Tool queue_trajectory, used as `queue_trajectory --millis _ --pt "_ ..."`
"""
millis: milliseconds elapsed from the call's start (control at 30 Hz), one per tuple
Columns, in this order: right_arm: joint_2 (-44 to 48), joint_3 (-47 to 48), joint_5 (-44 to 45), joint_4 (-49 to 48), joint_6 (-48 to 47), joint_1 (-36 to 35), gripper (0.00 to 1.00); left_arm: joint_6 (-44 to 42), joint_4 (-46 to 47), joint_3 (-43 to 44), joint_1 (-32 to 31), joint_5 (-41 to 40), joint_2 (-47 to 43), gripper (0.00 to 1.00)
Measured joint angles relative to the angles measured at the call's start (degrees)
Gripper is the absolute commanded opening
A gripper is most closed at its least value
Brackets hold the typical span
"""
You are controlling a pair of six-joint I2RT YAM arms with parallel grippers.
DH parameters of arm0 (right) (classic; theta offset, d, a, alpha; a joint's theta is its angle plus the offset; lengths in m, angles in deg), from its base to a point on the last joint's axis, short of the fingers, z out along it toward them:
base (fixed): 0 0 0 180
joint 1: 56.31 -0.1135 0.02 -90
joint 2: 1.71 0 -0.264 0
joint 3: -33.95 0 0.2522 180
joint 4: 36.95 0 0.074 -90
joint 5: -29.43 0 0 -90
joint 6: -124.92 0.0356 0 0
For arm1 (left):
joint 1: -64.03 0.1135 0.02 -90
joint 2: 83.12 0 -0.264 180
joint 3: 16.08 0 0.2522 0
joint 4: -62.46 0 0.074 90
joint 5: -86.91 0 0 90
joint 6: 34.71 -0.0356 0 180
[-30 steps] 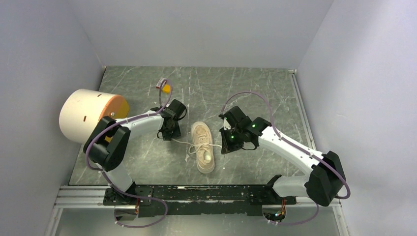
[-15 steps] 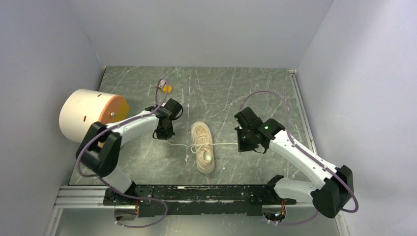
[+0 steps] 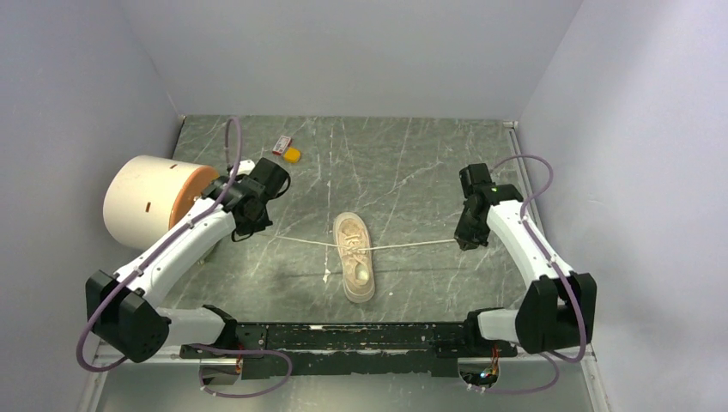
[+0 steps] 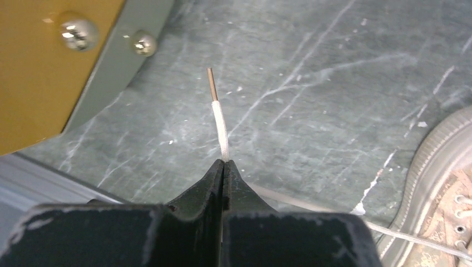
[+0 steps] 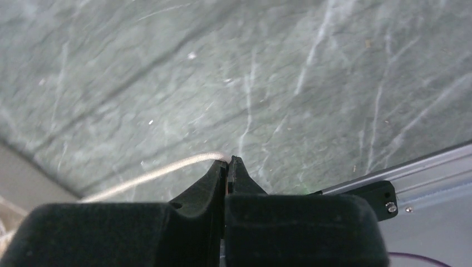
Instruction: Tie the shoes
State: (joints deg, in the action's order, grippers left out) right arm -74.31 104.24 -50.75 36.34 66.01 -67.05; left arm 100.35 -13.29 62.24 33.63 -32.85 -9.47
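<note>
A small cream sneaker [image 3: 354,256] lies in the middle of the table, toe toward the far edge; its side shows at the right edge of the left wrist view [image 4: 445,183]. Its white laces run out taut to both sides. My left gripper [image 3: 240,235] is shut on the left lace [image 3: 300,242] near its end; the lace tip [image 4: 218,117] pokes past the pinched fingertips [image 4: 222,167]. My right gripper [image 3: 462,243] is shut on the right lace [image 3: 412,246], which leaves the fingertips [image 5: 227,162] toward the left [image 5: 161,171].
A large cream-and-orange cylinder [image 3: 154,199] lies at the left, close behind my left arm; its orange face [image 4: 50,67] fills the left wrist view's upper left. A small orange and red item [image 3: 288,149] sits at the back. A metal rail [image 5: 401,172] borders the table's right.
Both grippers have moved outward, the left toward the cylinder and the right toward the right wall. The laces, slack and short before, are now stretched straight out from the shoe.
</note>
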Motion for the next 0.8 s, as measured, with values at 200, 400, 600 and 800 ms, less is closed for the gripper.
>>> queue_trajectory --millis 200,400,600,800 --pt "-2.95 -0.94 5.46 -2.16 2.21 3.65 0.00 3.04 -4.96 0.83 0.70 -2.25 -1.53 0.05" --pt "-5.81 -4.24 7.26 -5.70 5.31 8.31 0.00 3.91 -3.04 -5.46 0.74 0.42 -1.44 0.05" --pt "-5.51 -8.94 3.32 -9.42 9.27 16.48 0.00 4.04 -0.28 -11.89 1.60 3.91 -0.15 0.05" --pt "-6.86 -10.95 2.69 -13.33 10.51 17.16 0.00 4.81 -0.63 -14.01 5.01 4.70 -0.20 0.05"
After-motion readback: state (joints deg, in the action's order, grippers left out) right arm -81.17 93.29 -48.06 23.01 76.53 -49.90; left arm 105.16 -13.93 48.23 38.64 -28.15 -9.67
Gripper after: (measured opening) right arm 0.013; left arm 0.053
